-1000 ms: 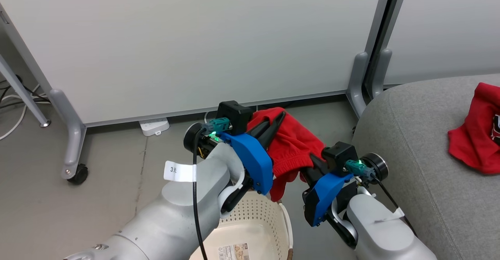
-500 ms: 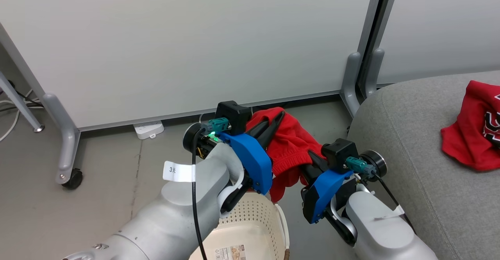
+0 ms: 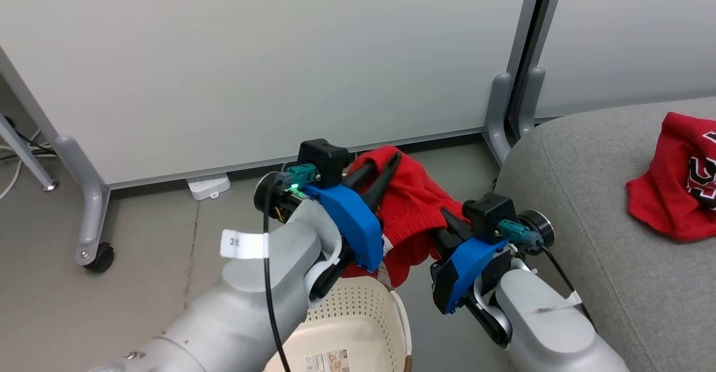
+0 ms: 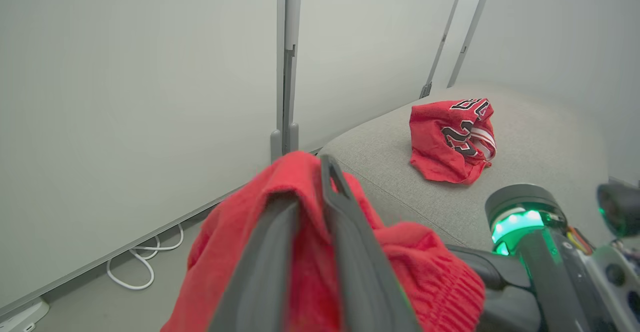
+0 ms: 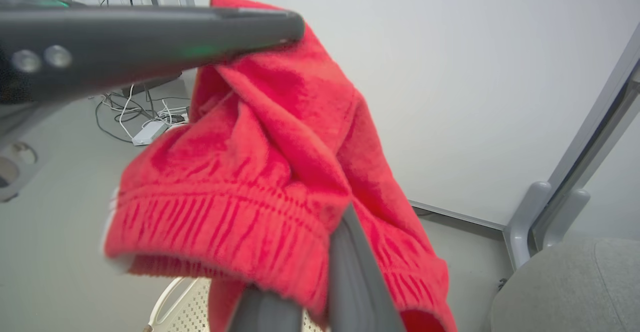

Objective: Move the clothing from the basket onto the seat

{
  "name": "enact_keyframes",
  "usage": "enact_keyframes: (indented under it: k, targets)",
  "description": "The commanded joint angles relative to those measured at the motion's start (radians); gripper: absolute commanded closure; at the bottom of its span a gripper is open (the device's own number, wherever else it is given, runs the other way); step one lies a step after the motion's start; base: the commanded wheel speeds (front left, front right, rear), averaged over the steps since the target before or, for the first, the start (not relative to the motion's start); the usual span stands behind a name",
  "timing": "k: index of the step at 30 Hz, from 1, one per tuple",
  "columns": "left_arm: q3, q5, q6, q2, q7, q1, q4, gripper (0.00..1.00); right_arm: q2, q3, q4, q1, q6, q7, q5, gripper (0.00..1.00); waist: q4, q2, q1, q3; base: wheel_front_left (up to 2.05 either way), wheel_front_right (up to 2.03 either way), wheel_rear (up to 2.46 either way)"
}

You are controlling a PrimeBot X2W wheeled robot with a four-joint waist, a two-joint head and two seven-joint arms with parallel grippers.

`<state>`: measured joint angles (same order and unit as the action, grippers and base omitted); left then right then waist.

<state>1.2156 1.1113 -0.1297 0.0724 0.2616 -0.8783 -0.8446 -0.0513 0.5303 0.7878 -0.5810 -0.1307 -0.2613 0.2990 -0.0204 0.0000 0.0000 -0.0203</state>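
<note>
— Where are the shorts [image 3: 411, 210] being held?
— Between both grippers. A fold is being released by the opening left gripper [image 3: 386, 162], and the waistband is being clamped by the closed right gripper [image 3: 447, 218].
— And the seat [image 3: 587, 193]?
— It is on the right gripper's outer side, nearer that arm. The basket [image 3: 363, 316] is being left below the left gripper.

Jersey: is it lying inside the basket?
No, the jersey lies crumpled on the grey seat, well apart from the basket on the floor.
</note>
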Motion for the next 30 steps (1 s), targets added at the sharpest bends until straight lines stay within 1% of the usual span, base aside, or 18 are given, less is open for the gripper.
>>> enact_keyframes:
  k: [1, 5, 12, 16, 21, 24, 27, 30]
  targets:
    - [-0.028, -0.022, -0.001, 0.015, 0.004, 0.029, 0.014, 0.00, 0.001, -0.007, -0.012, 0.006, 0.000, -0.005, 0.001, 1.00, -0.001, 0.0000, 0.0000, 0.003, 0.00, 0.00, 0.00]
    - [-0.149, -0.115, 0.005, 0.050, 0.005, 0.120, 0.105, 0.00, 0.001, -0.029, -0.035, 0.020, 0.000, -0.005, -0.004, 1.00, -0.005, 0.0000, 0.0000, 0.010, 0.00, 0.00, 0.00]
    - [-0.375, -0.328, 0.019, 0.127, 0.005, 0.365, 0.300, 0.00, 0.001, -0.085, -0.070, 0.037, 0.000, -0.005, -0.030, 1.00, -0.008, 0.0000, 0.0000, 0.026, 0.00, 0.00, 0.00]
    - [-0.504, -0.429, 0.015, 0.151, 0.005, 0.497, 0.397, 0.00, 0.001, -0.114, -0.088, 0.041, 0.000, -0.005, -0.044, 1.00, -0.008, 0.0000, 0.0000, 0.035, 0.00, 0.00, 0.00]
    - [-0.652, -0.533, 0.007, 0.159, 0.005, 0.642, 0.487, 0.00, 0.001, -0.135, -0.103, 0.048, 0.000, -0.005, -0.057, 1.00, -0.005, 0.0000, 0.0000, 0.044, 0.00, 0.00, 0.00]
    - [-0.693, -0.575, 0.007, 0.161, 0.005, 0.679, 0.504, 0.00, 0.001, -0.144, -0.106, 0.051, 0.000, -0.005, -0.061, 1.00, -0.002, 0.0000, 0.0000, 0.045, 0.00, 0.00, 0.00]
    - [-0.770, -0.621, 0.004, 0.152, 0.005, 0.722, 0.524, 0.00, 0.001, -0.154, -0.108, 0.057, 0.000, -0.005, -0.068, 1.00, 0.002, 0.0000, 0.0000, 0.042, 0.00, 0.00, 0.00]
    - [-0.839, -0.657, 0.001, 0.130, 0.005, 0.761, 0.541, 0.00, 0.001, -0.163, -0.108, 0.058, 0.000, -0.005, -0.073, 1.00, 0.006, 0.0000, 0.0000, 0.037, 0.00, 0.00, 0.00]
